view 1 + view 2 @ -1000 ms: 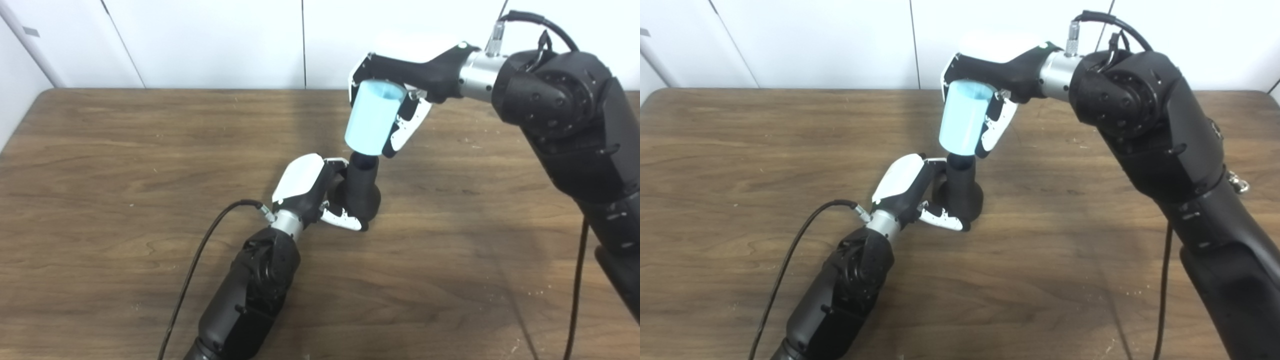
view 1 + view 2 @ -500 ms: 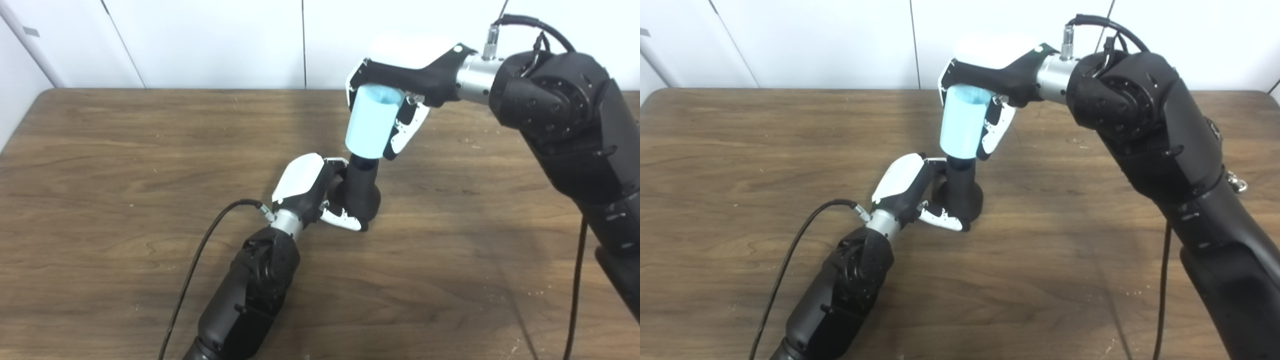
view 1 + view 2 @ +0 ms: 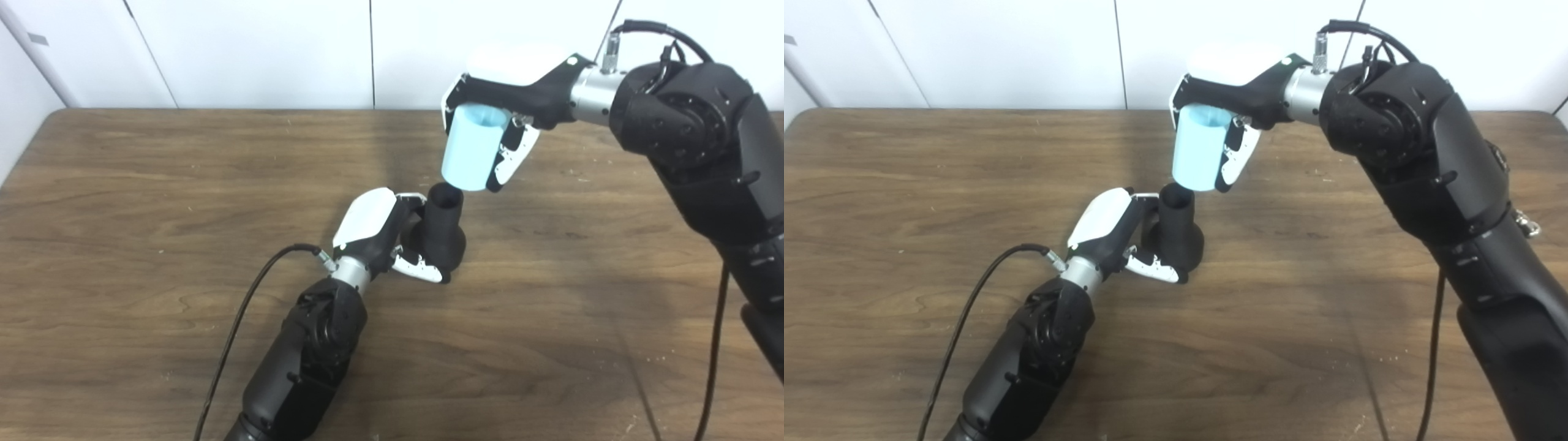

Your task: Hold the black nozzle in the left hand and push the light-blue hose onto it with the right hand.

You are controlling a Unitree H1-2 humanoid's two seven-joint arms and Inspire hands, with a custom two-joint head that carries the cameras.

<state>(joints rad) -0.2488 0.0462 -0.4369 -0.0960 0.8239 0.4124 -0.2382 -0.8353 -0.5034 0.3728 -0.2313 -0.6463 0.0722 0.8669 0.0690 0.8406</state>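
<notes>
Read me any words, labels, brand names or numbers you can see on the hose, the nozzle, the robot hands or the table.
None: no readable text in either view.
Hose: plain light blue, no print.
Nozzle: plain black, no marking.
Left robot hand and right robot hand: white and black shells, no legible lettering.
Table: bare wood grain.

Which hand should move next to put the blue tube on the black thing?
The right hand. It holds the light-blue hose just above and to the right of the black nozzle's open top. The left hand is gripping that nozzle on the wooden table.
</notes>
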